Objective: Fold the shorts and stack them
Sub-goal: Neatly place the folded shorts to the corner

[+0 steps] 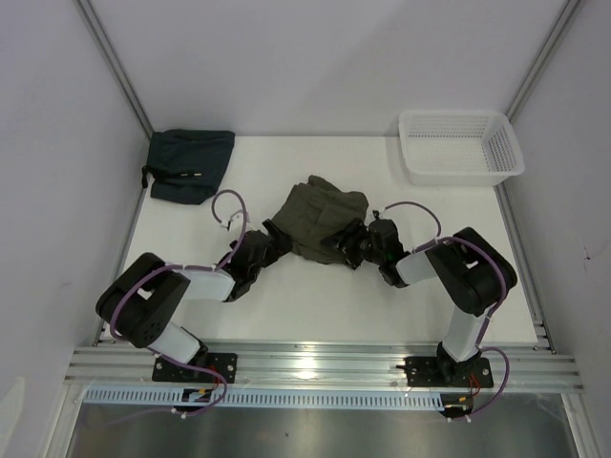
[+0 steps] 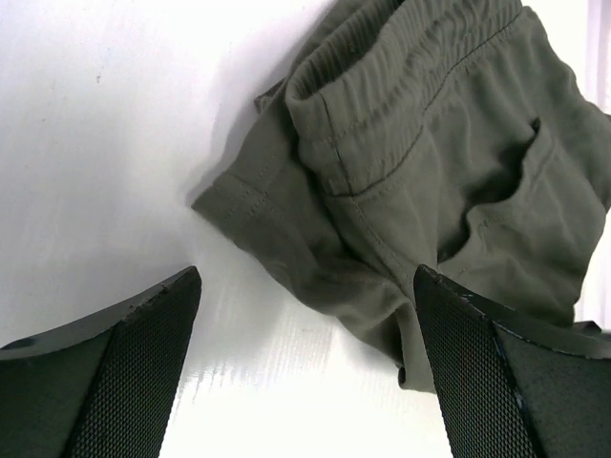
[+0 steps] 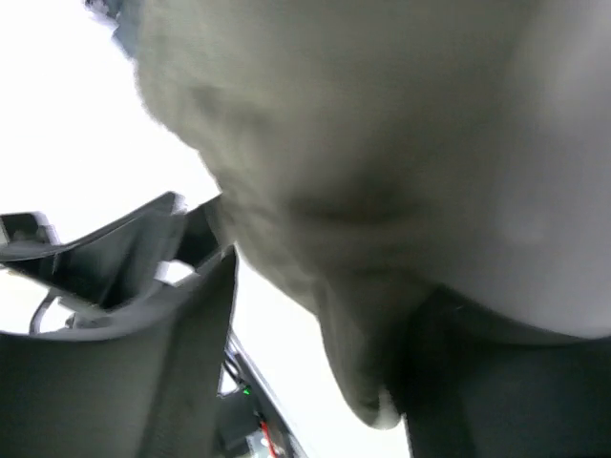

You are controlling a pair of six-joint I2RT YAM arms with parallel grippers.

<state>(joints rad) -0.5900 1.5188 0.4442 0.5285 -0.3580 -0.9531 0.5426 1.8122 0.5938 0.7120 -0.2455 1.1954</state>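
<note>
The olive-green shorts (image 1: 320, 218) lie crumpled in the middle of the table. My left gripper (image 1: 274, 239) is at their near left edge. In the left wrist view it (image 2: 305, 382) is open, with the waistband and a hem of the shorts (image 2: 430, 143) just ahead, and the cloth edge reaches its right finger (image 2: 496, 382). My right gripper (image 1: 349, 244) is at the near right edge of the shorts. In the blurred right wrist view it (image 3: 325, 315) is open, and a fold of the shorts (image 3: 382, 114) hangs between the fingers, against the right one.
A dark green folded garment (image 1: 189, 164) lies at the back left corner. A white mesh basket (image 1: 460, 145) stands at the back right. Grey walls close the table on the left, back and right.
</note>
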